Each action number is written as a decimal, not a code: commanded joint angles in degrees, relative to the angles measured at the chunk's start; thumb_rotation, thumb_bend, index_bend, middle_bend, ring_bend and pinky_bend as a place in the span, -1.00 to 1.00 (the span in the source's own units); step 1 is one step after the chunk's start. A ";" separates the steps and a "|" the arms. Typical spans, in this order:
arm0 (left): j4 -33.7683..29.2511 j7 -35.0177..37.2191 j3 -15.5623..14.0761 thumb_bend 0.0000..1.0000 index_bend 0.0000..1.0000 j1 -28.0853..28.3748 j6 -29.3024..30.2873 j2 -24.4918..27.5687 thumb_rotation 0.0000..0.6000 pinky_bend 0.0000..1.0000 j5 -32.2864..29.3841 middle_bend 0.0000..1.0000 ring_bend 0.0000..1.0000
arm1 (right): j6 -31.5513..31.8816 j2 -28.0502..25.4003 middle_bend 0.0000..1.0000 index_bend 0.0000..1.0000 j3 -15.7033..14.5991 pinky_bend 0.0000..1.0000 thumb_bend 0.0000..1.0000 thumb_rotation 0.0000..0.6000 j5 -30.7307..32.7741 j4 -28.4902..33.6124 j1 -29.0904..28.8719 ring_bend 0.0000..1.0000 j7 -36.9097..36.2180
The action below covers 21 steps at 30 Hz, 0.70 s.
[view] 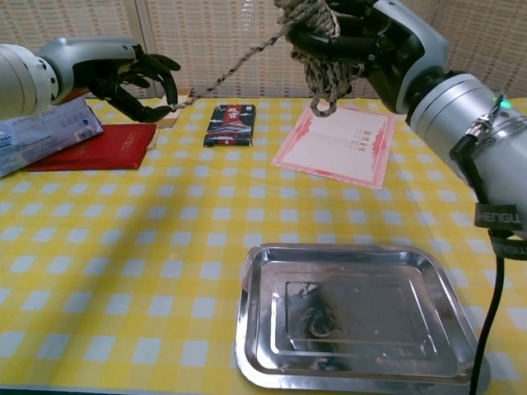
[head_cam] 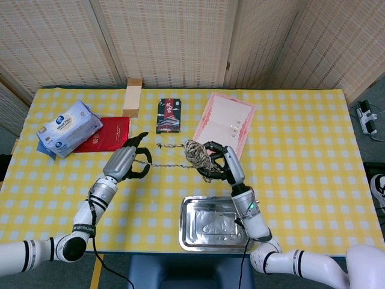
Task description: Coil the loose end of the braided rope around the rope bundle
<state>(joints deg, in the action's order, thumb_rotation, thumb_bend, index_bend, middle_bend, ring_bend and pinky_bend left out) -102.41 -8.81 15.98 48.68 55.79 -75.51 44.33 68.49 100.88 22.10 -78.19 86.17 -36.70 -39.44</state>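
My right hand (head_cam: 220, 162) (view: 362, 45) grips the braided rope bundle (head_cam: 196, 155) (view: 319, 49) and holds it raised above the table, over the edge of the pink certificate. From the bundle the loose end (head_cam: 168, 165) (view: 233, 71) runs taut to the left, where my left hand (head_cam: 125, 162) (view: 125, 76) pinches it between thumb and fingers. A short tail (head_cam: 165, 145) of the rope sticks out past the bundle in the head view. The bundle's top is cut off by the upper edge of the chest view.
A steel tray (head_cam: 212, 224) (view: 354, 317) lies near the front edge. A pink certificate (head_cam: 224, 124) (view: 336, 150), a dark booklet (head_cam: 169, 115) (view: 230, 124), a red booklet (head_cam: 104, 133) (view: 90, 146), a tissue pack (head_cam: 68, 127) (view: 41, 132) and a wooden block (head_cam: 132, 96) lie further back.
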 commanded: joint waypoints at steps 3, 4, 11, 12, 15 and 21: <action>0.06 -0.37 -0.10 0.10 0.11 0.08 -0.02 -0.05 1.00 -1.00 0.20 -0.93 -1.00 | 0.16 -1.06 0.74 0.93 -0.46 0.70 0.20 1.00 -0.53 1.26 0.38 1.00 -0.89; 0.11 -0.60 -0.20 0.10 0.11 0.11 0.05 -0.10 1.00 -1.00 0.27 -0.93 -1.00 | 0.21 -1.17 0.74 0.93 -0.50 0.70 0.20 1.00 -0.61 1.39 0.39 1.00 -0.97; -0.26 -1.64 -0.53 0.07 -0.03 0.23 -0.01 0.08 1.00 -1.00 0.02 -0.97 -1.00 | 0.87 -2.03 0.74 0.93 -0.83 0.70 0.20 1.00 -1.03 2.33 0.62 1.00 -0.78; -0.56 -1.93 -0.72 0.00 -0.15 0.27 -0.30 0.44 1.00 -1.00 0.07 -0.98 -1.00 | 0.94 -2.18 0.75 0.93 -0.84 0.70 0.20 1.00 -0.98 2.25 0.63 1.00 -0.46; -1.23 -2.05 -1.07 -0.22 -0.61 0.18 -1.02 1.34 1.00 -1.00 0.22 -1.00 -1.00 | 0.86 -2.94 0.74 0.93 -0.74 0.70 0.20 1.00 -0.53 1.97 0.72 1.00 0.69; -1.30 -1.91 -2.39 -0.29 -0.99 -0.86 -1.80 3.66 1.00 -1.00 1.48 -1.00 -1.00 | -0.36 -6.86 0.74 0.93 -1.11 0.70 0.20 1.00 -0.25 2.28 0.85 1.00 5.58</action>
<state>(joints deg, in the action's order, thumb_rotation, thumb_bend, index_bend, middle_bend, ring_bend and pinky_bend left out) -103.75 -10.80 13.87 48.12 54.01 -72.20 45.52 68.72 95.35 21.21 -78.53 88.27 -35.89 -35.34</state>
